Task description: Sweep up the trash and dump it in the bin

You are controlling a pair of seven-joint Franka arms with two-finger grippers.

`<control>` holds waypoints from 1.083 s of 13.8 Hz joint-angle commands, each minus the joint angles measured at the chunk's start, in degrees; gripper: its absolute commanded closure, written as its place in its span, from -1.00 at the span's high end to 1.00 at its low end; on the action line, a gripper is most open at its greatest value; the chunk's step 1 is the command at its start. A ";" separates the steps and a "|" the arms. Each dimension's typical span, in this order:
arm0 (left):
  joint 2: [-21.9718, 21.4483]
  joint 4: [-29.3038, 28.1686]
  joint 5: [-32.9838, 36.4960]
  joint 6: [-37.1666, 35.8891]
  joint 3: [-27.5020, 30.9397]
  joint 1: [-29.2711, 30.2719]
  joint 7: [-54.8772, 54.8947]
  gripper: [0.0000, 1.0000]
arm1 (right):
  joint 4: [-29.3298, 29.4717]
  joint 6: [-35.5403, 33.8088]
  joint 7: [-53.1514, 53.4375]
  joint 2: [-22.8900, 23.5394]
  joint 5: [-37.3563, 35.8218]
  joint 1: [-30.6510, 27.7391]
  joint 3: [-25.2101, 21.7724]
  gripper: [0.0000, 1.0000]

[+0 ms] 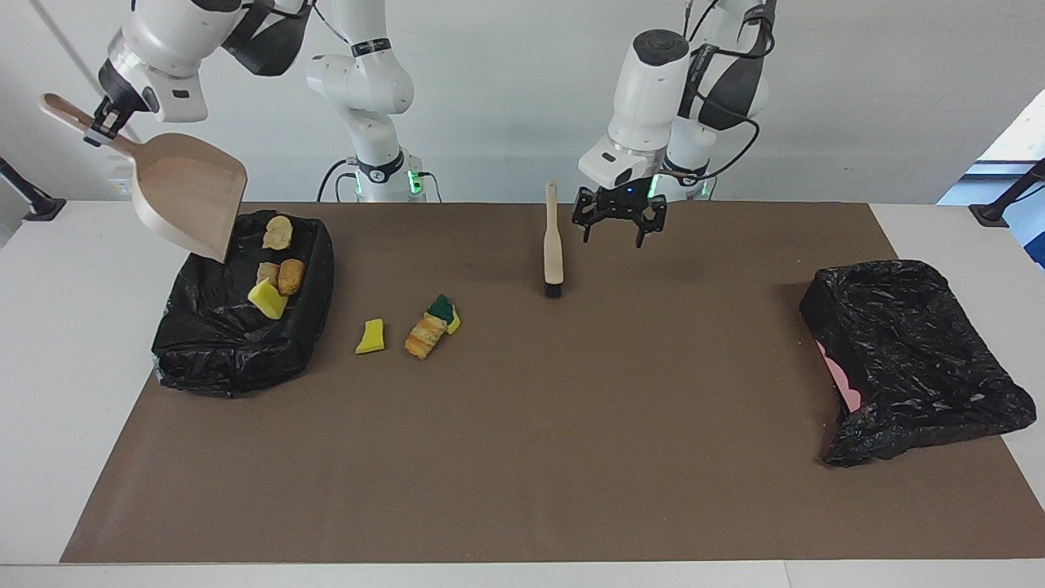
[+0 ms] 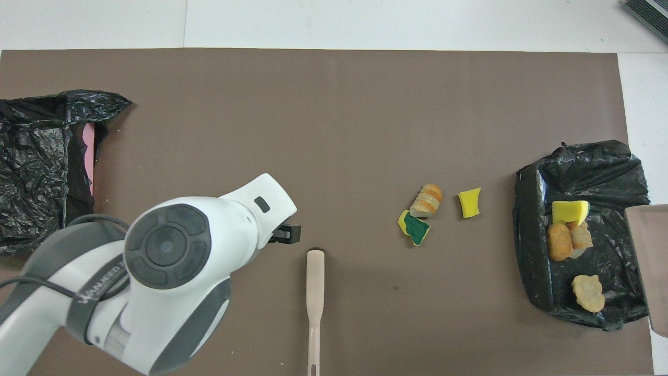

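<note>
A: How is the surface, and the room?

B: A brown mat [image 1: 522, 425] covers most of a white table [image 1: 49, 343], and a plain white wall stands where the robots are. I take the brush [image 1: 553, 245] as my landmark. It lies flat on the mat, its handle toward the robots, and nothing holds it.

A: Where are the bins?

B: One black-lined bin [image 1: 237, 343] is at the right arm's end of the table, well apart from the brush. A second black bag [image 1: 914, 359] with something pink in it is at the left arm's end.

A: And the trash?

B: Four pieces of trash [image 1: 276, 278] lie inside the bin at the right arm's end. Three scraps [image 1: 424, 327] lie on the mat between the brush and that bin, a little farther from the robots than the brush: a yellow bit, a bread-like piece and a green-backed sponge bit.

A: The jaws?

B: The left gripper [image 1: 619, 224] hangs high above the mat, off the brush's bristle end, fingers spread wide, holding nothing. The right gripper [image 1: 100, 126] is clamped on the handle of the dustpan [image 1: 184, 196], which is tilted steeply over the bin. The trash is below the pan, apart from both grippers.
</note>
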 commanded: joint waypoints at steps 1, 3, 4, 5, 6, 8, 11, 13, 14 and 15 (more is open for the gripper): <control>1.63 8.22 1.65 -8.39 -0.65 3.23 4.50 1.00 | 3.60 -5.71 5.25 -0.70 8.04 1.42 2.83 -1.00; 0.49 10.78 1.30 -12.44 -0.04 5.87 8.11 1.00 | 4.14 -7.66 16.40 -0.70 17.07 3.09 5.12 -1.00; 0.40 11.92 0.78 -13.59 0.14 7.88 9.95 1.00 | 4.40 -7.84 22.29 -0.61 20.08 4.14 6.53 -1.00; 0.40 13.06 0.77 -14.73 0.14 9.73 11.71 1.00 | 4.49 -7.67 29.48 0.17 21.68 4.50 8.19 -1.00; 0.40 13.68 0.77 -15.00 0.23 10.96 13.12 1.00 | 4.32 -7.14 36.16 1.57 23.70 4.68 8.99 -1.00; 0.40 13.86 0.77 -15.00 0.58 13.60 15.23 1.00 | 5.27 -5.83 46.38 6.40 26.52 6.69 12.15 -1.00; 0.40 15.35 1.03 -16.93 0.58 16.95 17.17 1.00 | 10.63 -5.39 68.05 16.15 29.23 10.12 15.50 -1.00; 1.19 19.99 0.95 -19.12 2.07 18.27 20.33 1.00 | 13.96 -2.15 80.83 22.39 30.57 14.84 15.59 -1.00; 1.63 21.67 0.77 -20.01 4.51 17.92 21.91 1.00 | 16.51 -1.95 85.40 26.33 30.66 18.44 15.51 -1.00; 2.24 22.29 0.86 -21.49 8.02 16.70 24.10 1.00 | 19.49 -1.69 92.76 31.25 30.75 21.00 15.50 -1.00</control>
